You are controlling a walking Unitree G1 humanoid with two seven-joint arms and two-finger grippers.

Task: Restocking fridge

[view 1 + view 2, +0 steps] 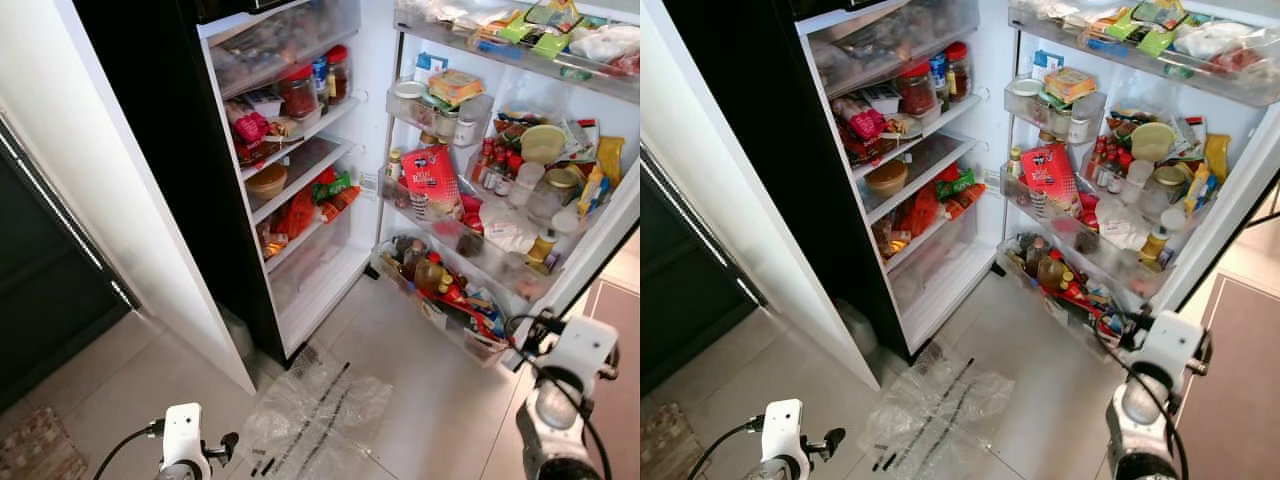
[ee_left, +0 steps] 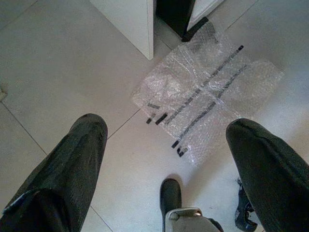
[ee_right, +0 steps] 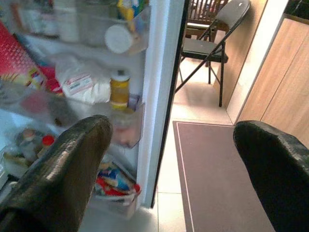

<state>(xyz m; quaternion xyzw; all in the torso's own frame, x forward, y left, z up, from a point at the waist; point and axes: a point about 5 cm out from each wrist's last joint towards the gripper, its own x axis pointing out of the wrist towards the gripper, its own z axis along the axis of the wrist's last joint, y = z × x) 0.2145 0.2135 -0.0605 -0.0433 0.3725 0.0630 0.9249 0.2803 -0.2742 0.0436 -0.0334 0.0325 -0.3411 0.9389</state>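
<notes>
Fridge [image 1: 300,160]: one, door [image 1: 560,200] swung wide open; it stands straight ahead of the robot, cabinet at left, door at right.
Cabinet shelves: four levels counted, all stocked; two red-lidded jars [image 1: 298,90] on an upper shelf, one tan bowl [image 1: 267,182] lower down, orange and green packets [image 1: 330,190] on the shelf below it.
Door racks: four tiers counted, crammed; one red pouch [image 1: 432,175] in the middle tier, bottles [image 1: 420,268] packed in the lowest.
Floor: pale tiles; one sheet of bubble wrap [image 2: 207,92] with dark tape strips, lying just in front of the fridge base.
Other: one folding chair [image 3: 212,43] and one brown mat [image 3: 212,174] beyond the door edge, seen from the right wrist.
Hard to make out: top drawer contents blurred behind frosted plastic; most door items overlap, labels unreadable; right wrist view soft on the rack side; top rack cut by the frame.
Left gripper [image 2: 169,164]: low, aimed at the floor near the bubble wrap, fingers [image 2: 72,169] spread wide, nothing between them.
Right gripper [image 3: 169,169]: raised beside the door's outer edge, level with the lower racks, fingers [image 3: 63,164] wide apart, empty.
Arms: left wrist [image 1: 182,440] low at the frame bottom; right wrist [image 1: 570,370] higher, by the door corner.
</notes>
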